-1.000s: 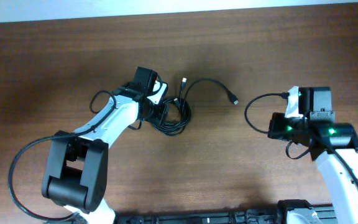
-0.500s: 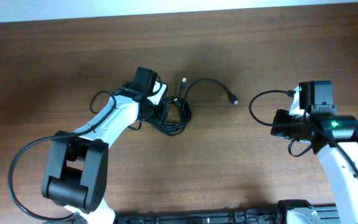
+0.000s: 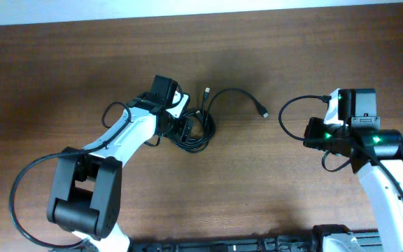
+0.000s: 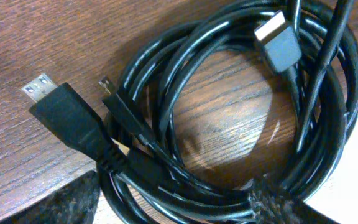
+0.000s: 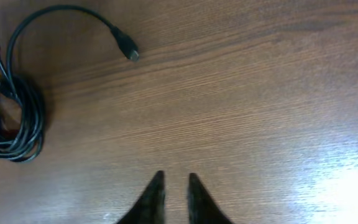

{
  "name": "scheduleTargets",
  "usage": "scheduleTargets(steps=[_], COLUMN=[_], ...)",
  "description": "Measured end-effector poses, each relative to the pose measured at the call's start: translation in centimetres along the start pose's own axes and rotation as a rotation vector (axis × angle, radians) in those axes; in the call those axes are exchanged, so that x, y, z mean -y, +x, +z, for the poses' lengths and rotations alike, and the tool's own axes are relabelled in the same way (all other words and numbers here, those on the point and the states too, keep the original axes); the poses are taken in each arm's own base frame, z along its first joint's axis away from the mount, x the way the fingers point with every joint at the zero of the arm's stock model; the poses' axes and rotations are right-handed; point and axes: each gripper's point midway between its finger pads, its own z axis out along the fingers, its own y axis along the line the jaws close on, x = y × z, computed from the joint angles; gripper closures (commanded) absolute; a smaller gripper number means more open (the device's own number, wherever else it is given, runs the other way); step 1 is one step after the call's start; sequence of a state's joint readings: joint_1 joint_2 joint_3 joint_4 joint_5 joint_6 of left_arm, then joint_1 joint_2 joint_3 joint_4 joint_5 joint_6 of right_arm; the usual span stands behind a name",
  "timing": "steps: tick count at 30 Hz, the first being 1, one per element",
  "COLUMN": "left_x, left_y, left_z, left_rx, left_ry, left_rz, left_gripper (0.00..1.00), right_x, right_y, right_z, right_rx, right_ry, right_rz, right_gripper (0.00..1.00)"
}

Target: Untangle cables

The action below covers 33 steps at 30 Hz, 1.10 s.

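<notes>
The right pincer (image 5: 174,193) hangs above bare table (image 3: 292,56), its fingers narrowed to a slit and holding nothing. Over the last second only this arm has shifted, slightly toward its own side, well apart from the cables (image 3: 194,131). The left pincer (image 4: 173,205) has not moved. It sits low over the bundle with its fingers spread wide, strands lying between them but not pinched. The bundle keeps the same shape as before, so I judge no untangling has begun.

There is one coiled bundle near the table's middle. One loose strand (image 3: 236,91) arcs out to the right and ends in a small plug (image 5: 129,50). The left wrist view shows three plug ends. How many separate cords make up the coil I cannot tell.
</notes>
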<state>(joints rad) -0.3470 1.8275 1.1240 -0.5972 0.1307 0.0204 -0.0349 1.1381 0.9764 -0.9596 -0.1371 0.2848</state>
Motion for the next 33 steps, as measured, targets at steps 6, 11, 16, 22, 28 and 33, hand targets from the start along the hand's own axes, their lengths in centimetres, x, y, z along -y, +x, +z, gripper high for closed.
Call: scheduleTargets(steps=[6,11,16,22,28,33], left_x=[0.0,0.4,1.4,2.3,3.1,5.9], left_y=[-0.4,-1.0,-3.5,-5.2,-3.4,-3.2], left_z=[0.0,-0.3,-2.0,-4.2,-4.0,-3.7], left_rx=[0.015,0.03,0.078,0.139,0.063,0.065], left_ry=[0.002,0.023,0.069,0.106,0.115,0.132], left_rz=[-0.005,-0.013,-0.013,-0.004,0.004,0.178], left_gripper=[0.98,1.0,1.0,0.0,0.16,0.25], right_x=[-0.2,-1.4,-5.9,-10.9,-11.0,-10.1], right_y=[-0.4,-2.1,-3.6,-1.9,-0.6,-0.6], right_z=[0.0,0.0,0.7,4.1,6.0,6.0], right_rx=[0.017,0.086,0.148,0.061,-0.016,-0.03], right_ry=[-0.008,-0.044,-0.162,-0.256,-0.239,-0.215], right_rz=[-0.003,-0.032,-0.137,-0.235,-0.231,-0.183], right_gripper=[0.96,0.89,0.82,0.73,0.71,0.71])
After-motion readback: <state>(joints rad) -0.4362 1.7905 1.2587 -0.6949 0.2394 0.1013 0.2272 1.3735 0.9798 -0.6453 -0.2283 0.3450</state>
